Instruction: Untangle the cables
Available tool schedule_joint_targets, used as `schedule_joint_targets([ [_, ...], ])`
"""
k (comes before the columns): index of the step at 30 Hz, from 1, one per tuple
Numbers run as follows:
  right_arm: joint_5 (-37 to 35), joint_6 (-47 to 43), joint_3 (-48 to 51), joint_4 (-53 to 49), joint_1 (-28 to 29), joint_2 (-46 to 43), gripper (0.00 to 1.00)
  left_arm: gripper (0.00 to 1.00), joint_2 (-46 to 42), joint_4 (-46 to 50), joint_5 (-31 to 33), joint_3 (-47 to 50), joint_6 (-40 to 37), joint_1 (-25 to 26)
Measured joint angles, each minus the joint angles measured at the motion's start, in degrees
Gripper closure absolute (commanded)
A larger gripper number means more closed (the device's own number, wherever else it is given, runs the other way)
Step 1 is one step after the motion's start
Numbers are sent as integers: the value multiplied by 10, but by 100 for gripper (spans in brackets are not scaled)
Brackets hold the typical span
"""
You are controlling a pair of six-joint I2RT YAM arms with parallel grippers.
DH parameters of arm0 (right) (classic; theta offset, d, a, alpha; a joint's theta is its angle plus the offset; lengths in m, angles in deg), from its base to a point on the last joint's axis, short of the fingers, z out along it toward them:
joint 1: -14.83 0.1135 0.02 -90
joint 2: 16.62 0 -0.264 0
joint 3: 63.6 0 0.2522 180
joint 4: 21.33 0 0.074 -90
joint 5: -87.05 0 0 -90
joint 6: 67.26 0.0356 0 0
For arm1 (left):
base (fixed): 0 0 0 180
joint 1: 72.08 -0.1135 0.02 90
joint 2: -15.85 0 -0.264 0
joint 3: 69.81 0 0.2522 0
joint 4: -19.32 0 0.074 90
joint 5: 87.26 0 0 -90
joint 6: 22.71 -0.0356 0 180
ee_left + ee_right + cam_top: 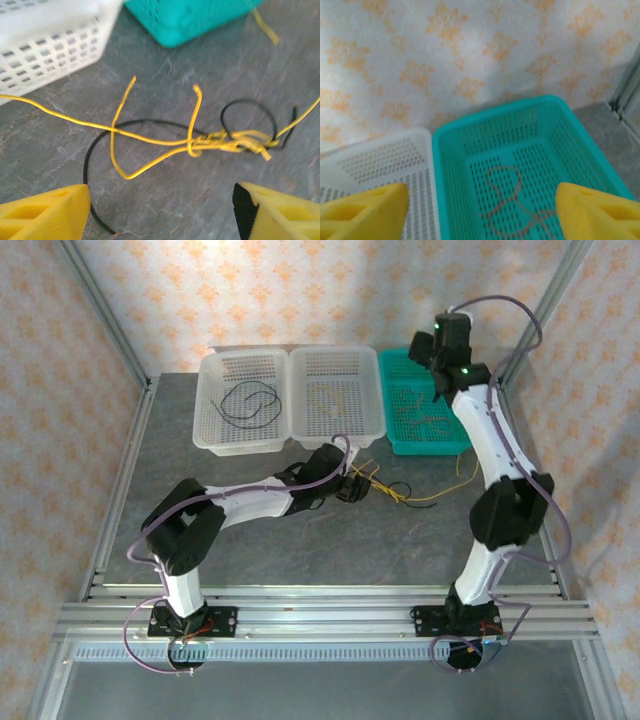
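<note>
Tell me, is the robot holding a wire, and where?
Nothing is held. The left end effector is open above the tangled wires; the right end effector is open above the green basket.

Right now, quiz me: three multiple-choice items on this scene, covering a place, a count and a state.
1. The yellow-black tangle lies: A on the table; B in the teal basket; C in a white basket.
2. Baskets present: A two; B three; C four.
3. The left hand above the tangle is: A open, empty; B shut on yellow cable; C shut on black cable.
Key: 1 A, it sprawls on the grey tabletop; 2 B, two white, one teal; 3 A, fingers apart, nothing between.
</note>
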Motion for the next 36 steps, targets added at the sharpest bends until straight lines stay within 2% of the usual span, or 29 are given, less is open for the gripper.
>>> schedule_joint_targets([
  [7, 18, 6, 201, 42, 0, -222, 20, 20, 47, 58, -11, -51, -94, 1],
  [13, 18, 7, 285, 49, 0, -310, 20, 24, 103, 86, -4, -119, -149, 10],
  [17, 19, 7, 312, 44, 0, -329, 20, 37, 143, 109, -5, -154, -170, 11],
  [24, 18, 7, 353, 23, 0, -387, 22, 81, 158, 132, -9, -170, -186, 14],
  [28, 20, 12, 374, 14, 0, -404, 23, 92, 153, 128, -9, -161, -180, 17],
  [31, 33, 27, 395, 5, 0, -409, 26, 100, 122, 120, -7, -120, -172, 19],
  [36, 75, 56, 436, -23, 0, -409, 32, 100, 25, 104, 4, -18, -142, 27],
])
